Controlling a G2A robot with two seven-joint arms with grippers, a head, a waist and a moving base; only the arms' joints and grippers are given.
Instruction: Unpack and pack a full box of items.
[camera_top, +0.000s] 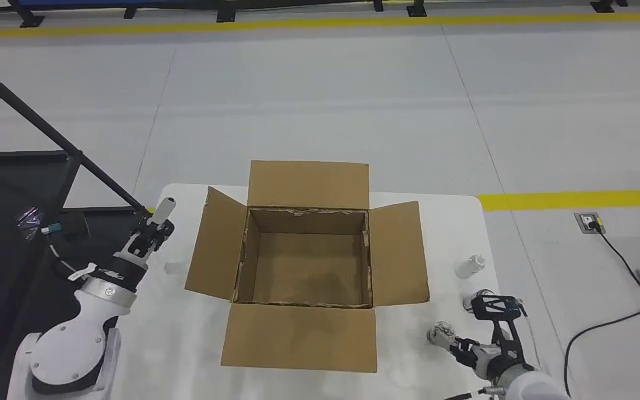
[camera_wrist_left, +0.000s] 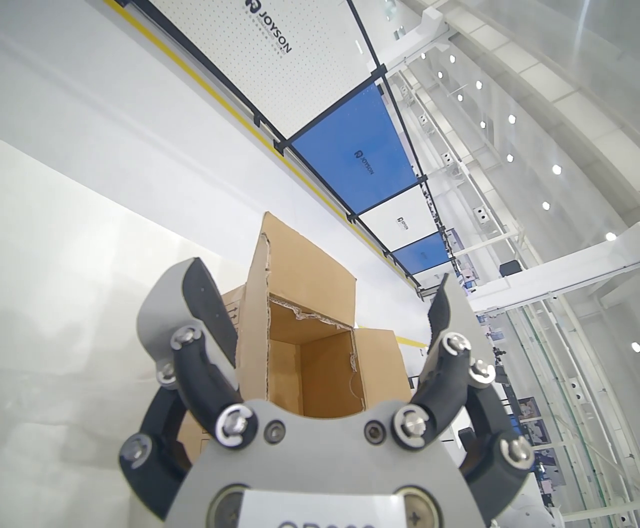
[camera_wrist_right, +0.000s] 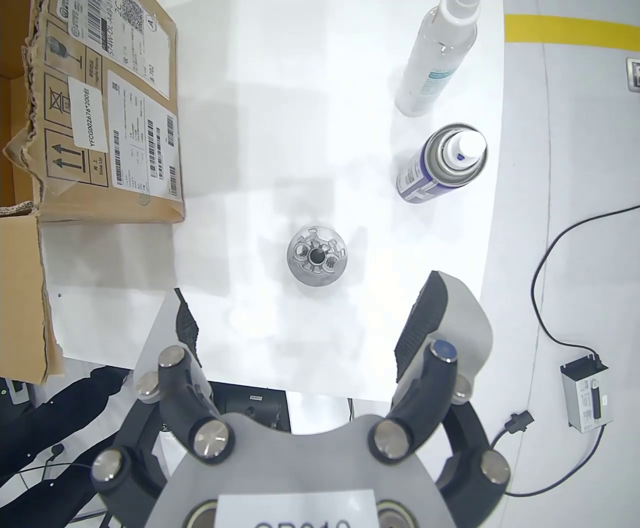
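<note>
right gripper (camera_wrist_right: 305, 305), jaws apart and empty, hangs over the table's (camera_wrist_right: 300, 150) near right corner, just short of a metal part (camera_wrist_right: 316, 260). beyond stand a spray can (camera_wrist_right: 442, 162) and a white bottle (camera_wrist_right: 435, 60). the box (camera_top: 300, 338), at centre with its flaps open, looks empty, so packing likely starts next: lower and close on the metal part. left gripper (camera_wrist_left: 320, 290), spread and empty, hangs left of the box. barcoded shipping labels and arrow marks cover the box's right side.
</note>
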